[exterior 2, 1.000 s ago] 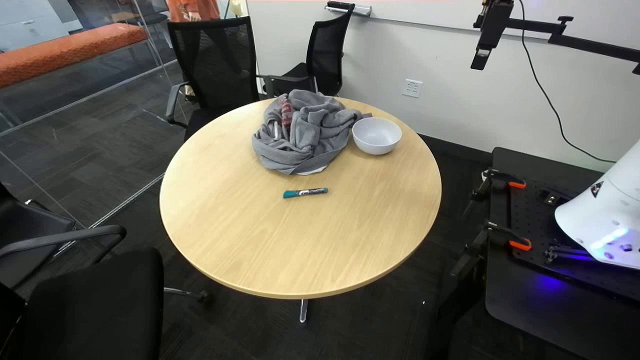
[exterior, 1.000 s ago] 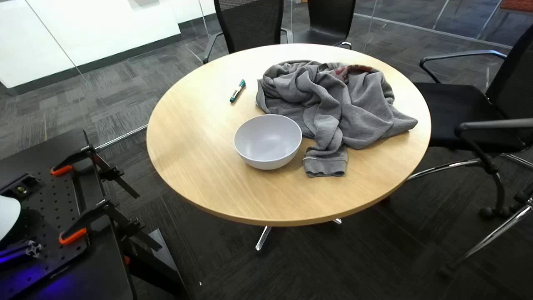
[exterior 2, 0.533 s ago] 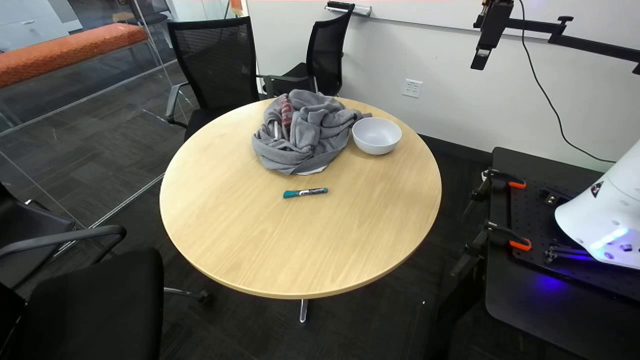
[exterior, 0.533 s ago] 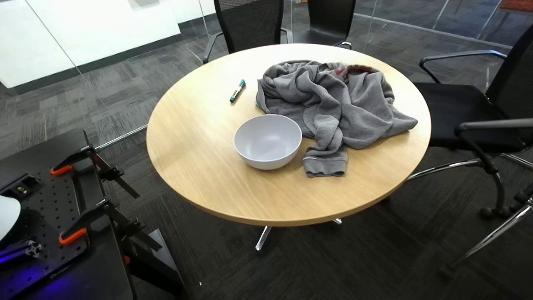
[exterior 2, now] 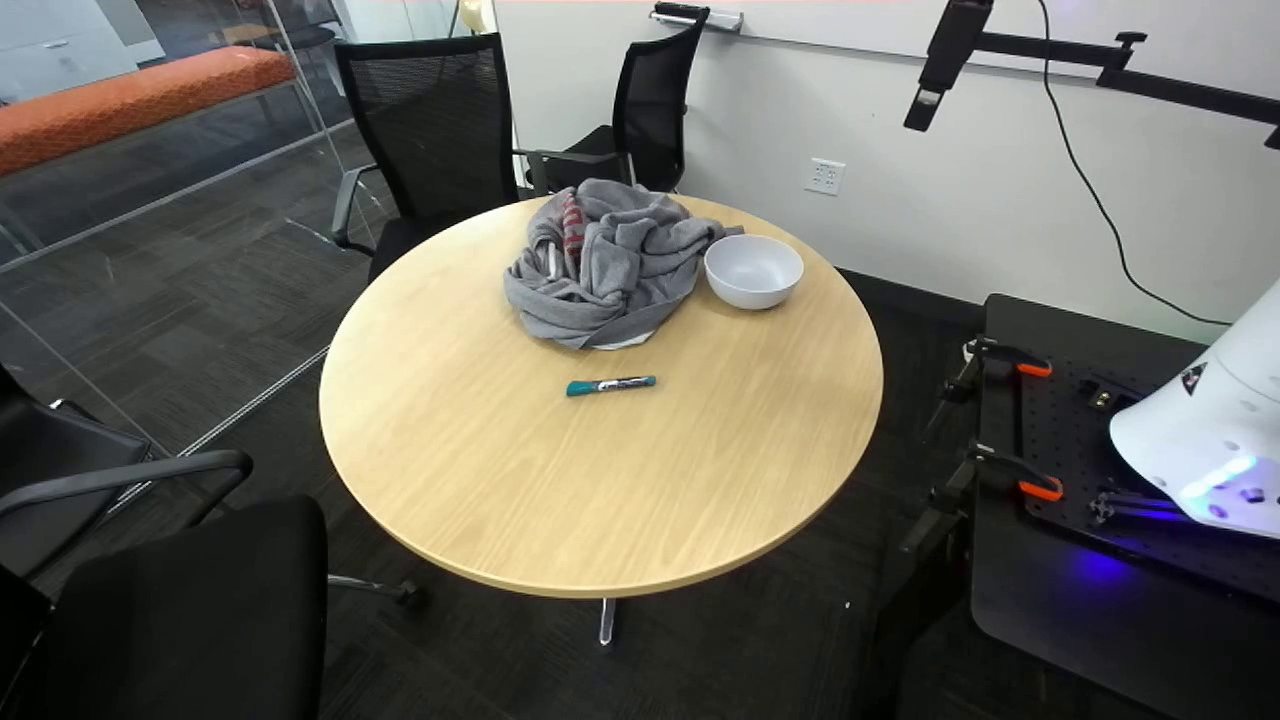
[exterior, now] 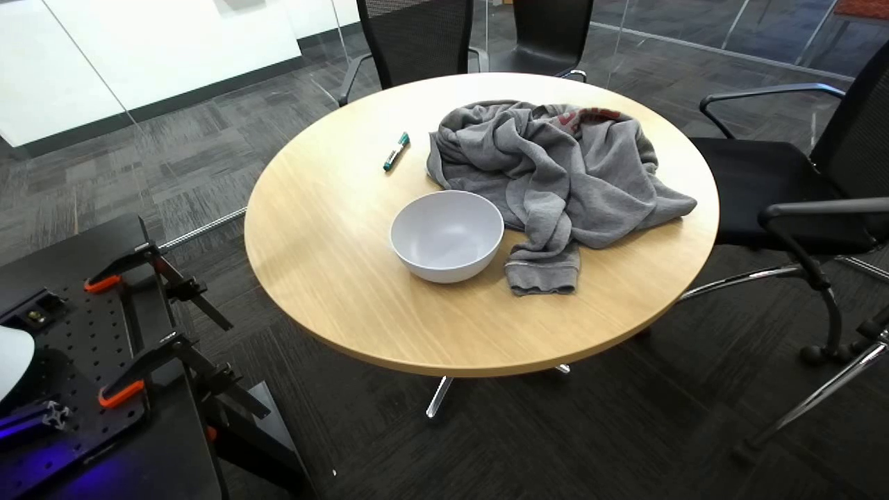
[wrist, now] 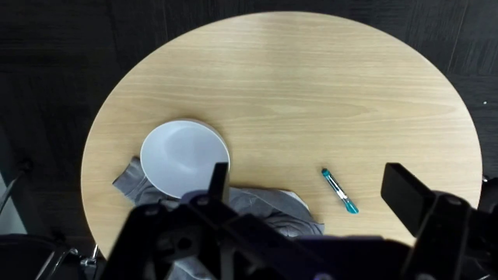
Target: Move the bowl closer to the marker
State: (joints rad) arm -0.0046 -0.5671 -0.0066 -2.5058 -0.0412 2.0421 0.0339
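Note:
A white-grey bowl (exterior: 447, 239) stands upright on the round wooden table (exterior: 326, 278), beside a crumpled grey sweatshirt. It also shows in an exterior view (exterior 2: 753, 271) and in the wrist view (wrist: 181, 155). A teal-capped marker (exterior: 396, 152) lies on the table, apart from the bowl; it shows in an exterior view (exterior 2: 611, 385) and in the wrist view (wrist: 337, 189). My gripper (wrist: 307, 167) is open and empty, high above the table. Its left finger overlaps the bowl's rim in the wrist view. Part of the gripper (exterior 2: 928, 100) shows at an exterior view's top edge.
The grey sweatshirt (exterior: 555, 173) covers much of one side of the table, its sleeve close to the bowl. Black chairs (exterior 2: 430, 140) stand around the table. A black robot stand (exterior 2: 1060, 580) with orange-tipped clamps and the white arm base (exterior 2: 1210, 430) is beside it.
In an exterior view my gripper has shifted left and slightly up within the last half second. The bowl, marker and sweatshirt have not moved. A person in orange has left the background.

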